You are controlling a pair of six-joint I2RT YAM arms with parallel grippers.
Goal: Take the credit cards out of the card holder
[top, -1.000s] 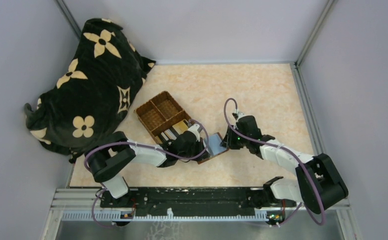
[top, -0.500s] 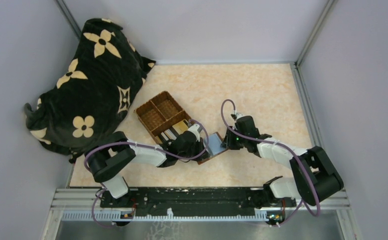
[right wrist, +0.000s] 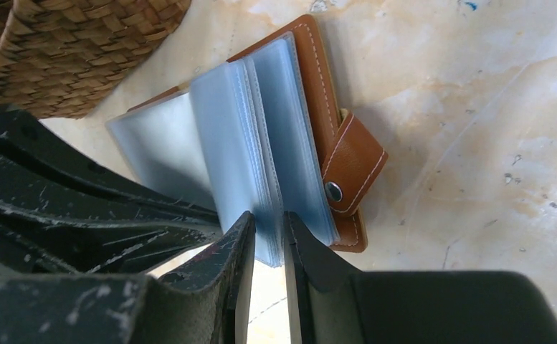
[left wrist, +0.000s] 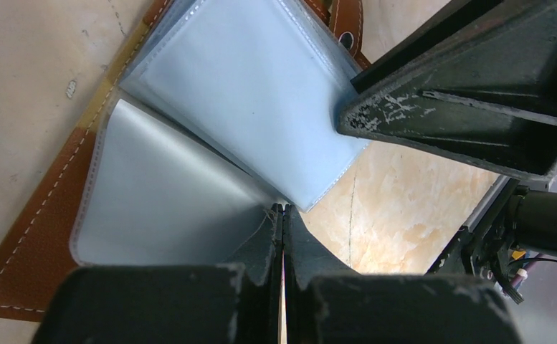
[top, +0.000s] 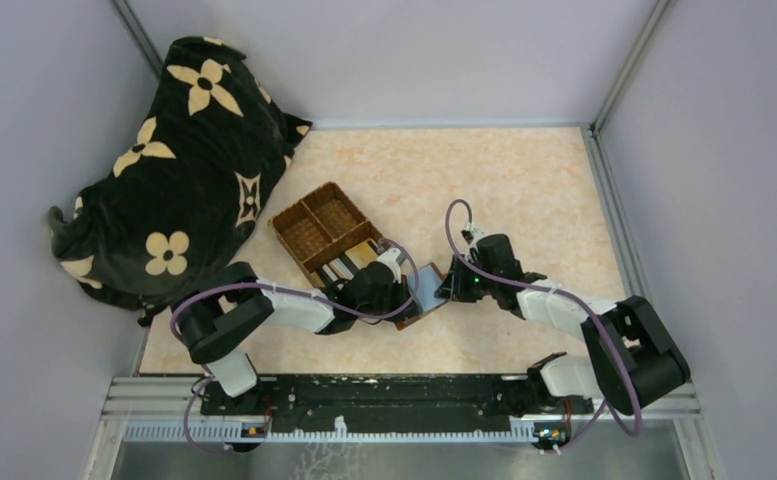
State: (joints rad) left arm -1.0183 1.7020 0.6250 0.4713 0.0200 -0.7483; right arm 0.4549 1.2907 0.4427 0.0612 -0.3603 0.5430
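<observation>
Card holder (top: 430,297) lying open near the middle of the table (top: 524,180), just at 4 o'clock from the basket (top: 314,225). Left gripper (left wrist: 283,212) on its 9 o'clock side, fingers pressed tight together, tips right at the corner of one clear pocket. Nipped or only touching: hard to tell. Right gripper (right wrist: 268,240) on the 3 o'clock side, fingers slightly open at the edge of a thick bunch of clear pockets (right wrist: 261,143).

To do this bit well: hold the brown cover down flat. Lift one pocket only, not the whole bunch. Feel for a card's hard edge, then slide it out through the open side. Go slow, no yanking, or risk dragging the whole holder along.

Cover brown like leather, with pale stitches and a tab (right wrist: 350,161) with a shiny snap. Pockets thin, see-through, floppy, slippery, grey-blue. Cards inside or not: hard to tell. A few flat pale and tan credit cards (top: 352,260), by the look of it, in the basket's 5 o'clock slot. Basket woven, rough, stiff. Table smooth and marbled.
</observation>
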